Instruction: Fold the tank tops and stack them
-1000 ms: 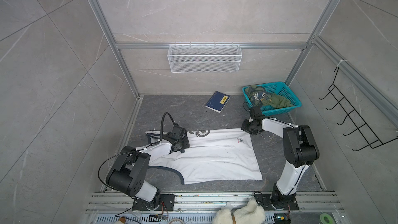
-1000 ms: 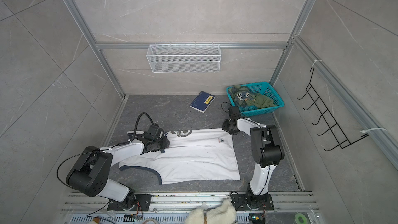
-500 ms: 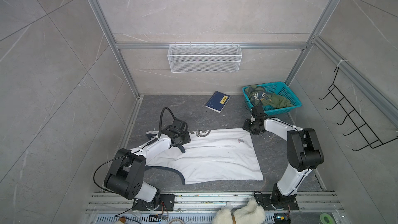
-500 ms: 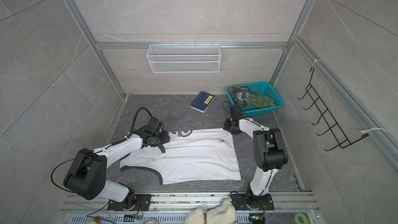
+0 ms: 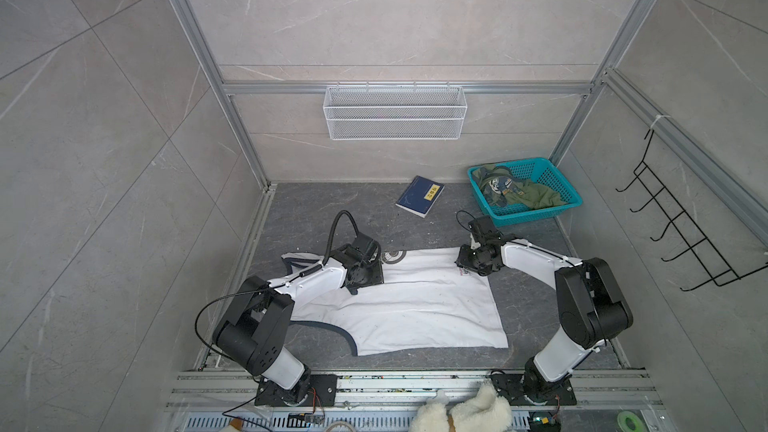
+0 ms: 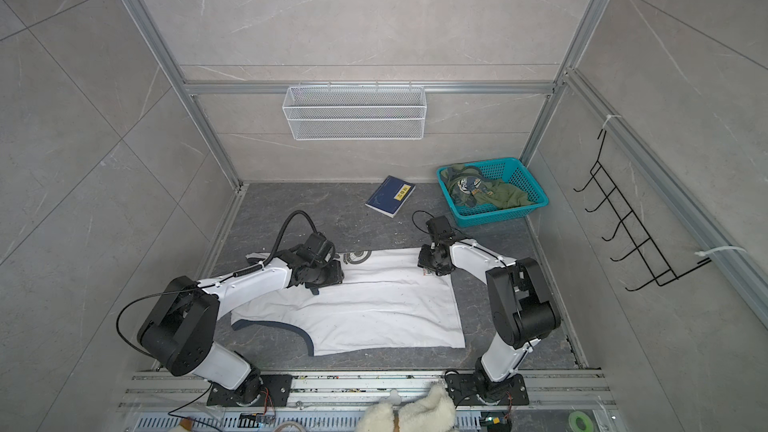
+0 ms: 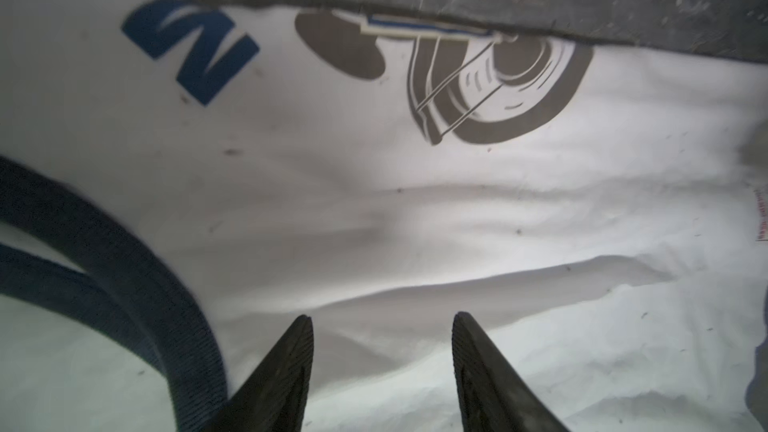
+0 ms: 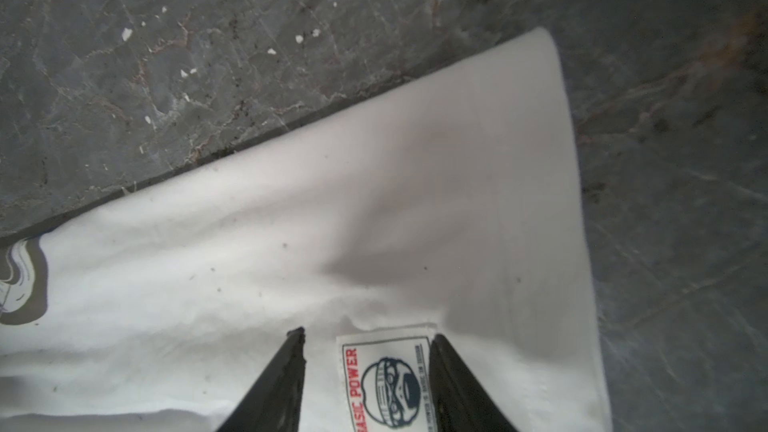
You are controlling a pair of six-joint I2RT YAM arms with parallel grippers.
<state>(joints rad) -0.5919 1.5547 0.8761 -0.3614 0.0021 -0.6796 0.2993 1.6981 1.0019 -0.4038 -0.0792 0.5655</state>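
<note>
limp, light white tank top point(image 5: 415, 309) (creases easily): left gripper point(image 7: 382, 326) and right gripper point(image 8: 365, 334) gape empty; i'd pinch its far edge.

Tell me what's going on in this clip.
Two robot arms are working on the white tank top, which lies spread on the dark tabletop. The left gripper is open over the cloth near the printed badge. The right gripper is open with its jaws either side of the sewn label. Neither grips any cloth. The olive tank top lies crumpled in the teal basket, so nothing is stacked yet.
</note>
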